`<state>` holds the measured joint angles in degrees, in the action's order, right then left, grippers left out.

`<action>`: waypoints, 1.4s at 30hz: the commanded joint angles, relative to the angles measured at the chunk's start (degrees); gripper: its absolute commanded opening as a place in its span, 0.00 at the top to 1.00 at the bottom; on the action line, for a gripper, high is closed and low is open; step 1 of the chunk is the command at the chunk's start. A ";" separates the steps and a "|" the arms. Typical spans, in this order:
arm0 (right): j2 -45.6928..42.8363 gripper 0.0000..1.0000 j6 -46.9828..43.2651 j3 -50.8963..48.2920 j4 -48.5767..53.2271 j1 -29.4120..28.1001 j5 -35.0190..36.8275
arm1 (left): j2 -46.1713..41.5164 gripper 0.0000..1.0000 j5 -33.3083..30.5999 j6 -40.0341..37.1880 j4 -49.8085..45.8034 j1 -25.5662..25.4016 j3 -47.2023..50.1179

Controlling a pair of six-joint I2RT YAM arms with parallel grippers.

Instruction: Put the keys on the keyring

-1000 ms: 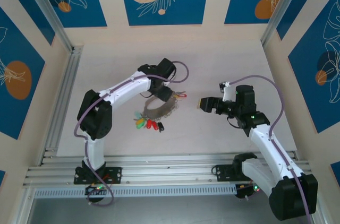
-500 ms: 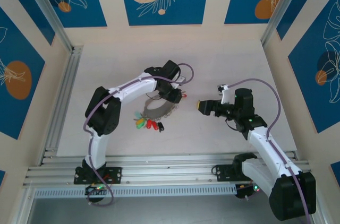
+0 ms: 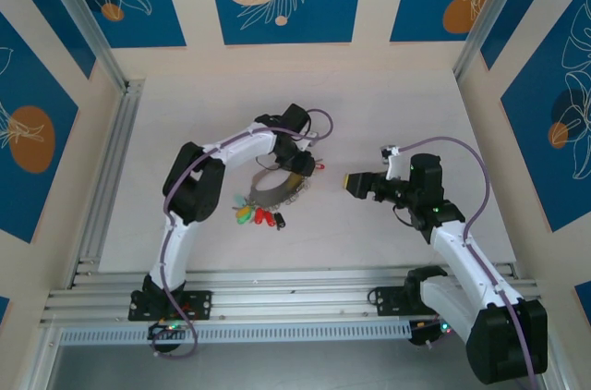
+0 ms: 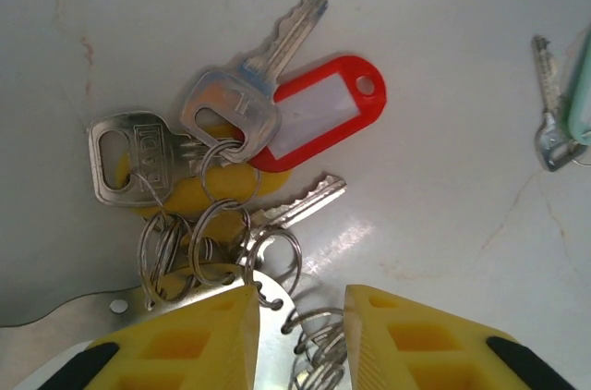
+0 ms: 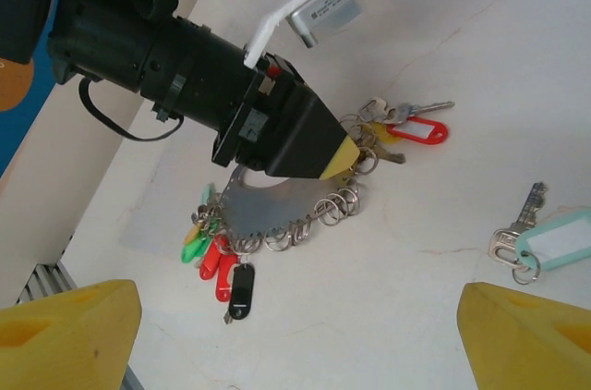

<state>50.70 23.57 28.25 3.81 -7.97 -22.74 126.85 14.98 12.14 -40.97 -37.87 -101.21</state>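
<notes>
Keys (image 3: pixel 257 215) with coloured heads fan from the near side of the thin, stiff keyring (image 3: pixel 270 188) at the middle of the table (image 3: pixel 397 103); likely light, slippery metal, so pinch a flat key head; your left gripper (image 4: pixel 302 305) straddles small rings (image 4: pixel 222 224), jaws narrowly apart, grip unclear; right gripper (image 3: pixel 354 183) gapes wide, empty; a teal-tagged key (image 5: pixel 545 237) lies loose rightward.

Keyring (image 5: pixel 263 207) lies under the left pincer (image 4: pixel 300 307), a tagged key (image 5: pixel 552 238) apart.
</notes>
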 commanded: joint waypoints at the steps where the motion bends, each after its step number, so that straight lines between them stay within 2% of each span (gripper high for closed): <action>1: -0.21 0.11 -0.20 0.28 -0.32 1.08 -1.03 | 1.04 0.72 -0.68 0.65 -1.19 0.17 -1.89; 9: -1.08 0.11 0.03 -0.39 -0.57 2.12 -1.58 | 1.97 0.70 -4.58 -0.68 -2.18 0.16 -1.84; 15: -2.40 0.11 -0.30 -0.70 0.00 2.45 -1.09 | 3.14 0.70 -3.82 -0.73 -1.75 -0.17 -2.11; 33: -3.95 0.11 0.36 -1.28 0.40 4.10 -2.08 | 2.40 0.81 -10.24 -5.54 -6.22 -3.43 -4.44; 42: -6.39 0.11 -0.02 -1.07 2.15 4.77 -1.70 | 4.43 0.81 -10.78 -6.97 -7.37 -4.24 -7.32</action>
<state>45.06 23.57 27.29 4.29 -3.60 -23.00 129.32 5.23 6.85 -46.13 -41.43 -106.59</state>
